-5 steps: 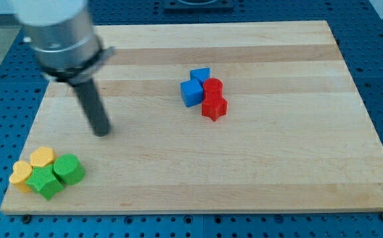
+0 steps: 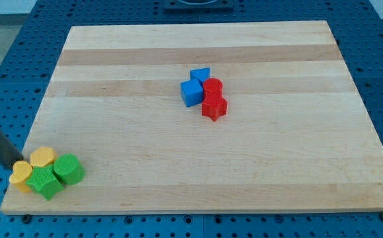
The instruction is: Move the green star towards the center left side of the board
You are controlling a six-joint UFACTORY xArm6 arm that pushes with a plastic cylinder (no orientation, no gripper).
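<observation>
Moved left, my tip sits beside yellow heart.

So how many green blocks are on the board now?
2, both in the cluster at the view's bottom left corner: the green star at the cluster's lower edge, and another green block just to its right. Yellow blocks sit beside them. None seems hidden.

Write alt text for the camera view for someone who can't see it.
My tip sits at the view's lower left, beside a cluster of two yellow blocks, the green star and another green block on the wooden board. Two blue blocks and two red blocks cluster mid-board.
</observation>
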